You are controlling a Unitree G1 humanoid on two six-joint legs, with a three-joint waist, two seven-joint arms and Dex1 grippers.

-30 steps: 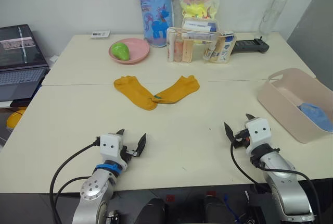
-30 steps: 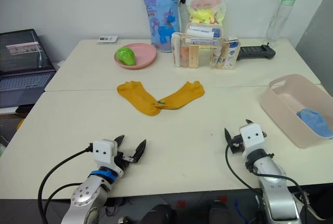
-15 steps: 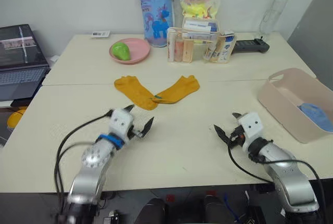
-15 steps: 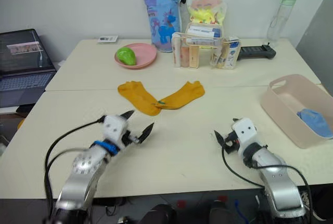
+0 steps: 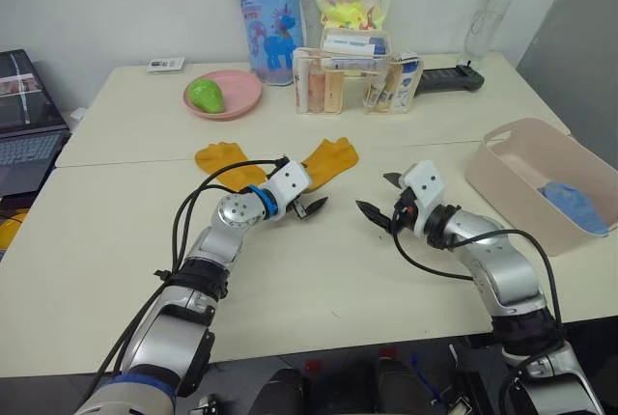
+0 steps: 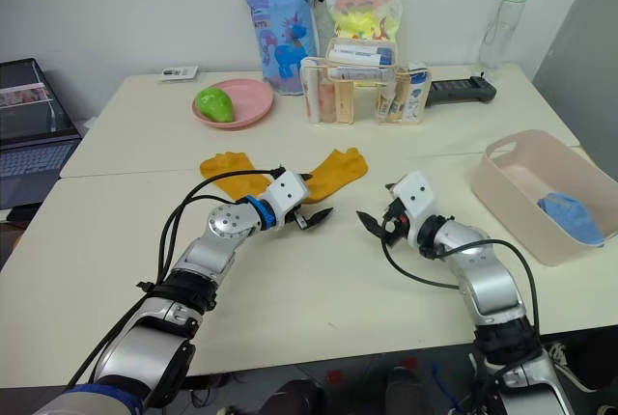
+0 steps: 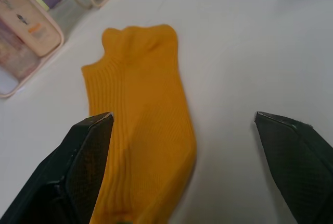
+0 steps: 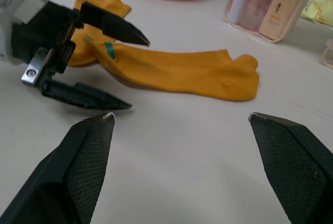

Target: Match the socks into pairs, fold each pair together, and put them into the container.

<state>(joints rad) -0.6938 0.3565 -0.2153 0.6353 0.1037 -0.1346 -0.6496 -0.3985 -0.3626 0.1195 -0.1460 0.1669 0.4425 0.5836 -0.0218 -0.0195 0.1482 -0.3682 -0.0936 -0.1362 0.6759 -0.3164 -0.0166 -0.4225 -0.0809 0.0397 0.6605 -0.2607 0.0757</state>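
Observation:
Two mustard yellow socks lie in a V at mid-table, the left sock (image 5: 217, 157) and the right sock (image 5: 330, 159); their near ends meet behind my left wrist. My left gripper (image 5: 311, 205) is open just above the table at the near end of the right sock (image 7: 140, 125). My right gripper (image 5: 375, 195) is open too, a short way to the right, facing the left gripper (image 8: 139, 74) and the sock (image 8: 177, 70). The container (image 5: 502, 179) stands at the right edge with a light blue sock (image 5: 572, 205) inside.
A pink plate (image 5: 237, 96) with a green object, a clear organizer (image 5: 348, 82) of bottles, two printed bags, a water bottle (image 5: 486, 12) and a black device (image 5: 446, 75) line the far side. A laptop (image 5: 19, 135) sits off the table's left.
Both arms have reached forward from the table's front edge to the yellow socks. Both grippers stay open. The camera has shifted.

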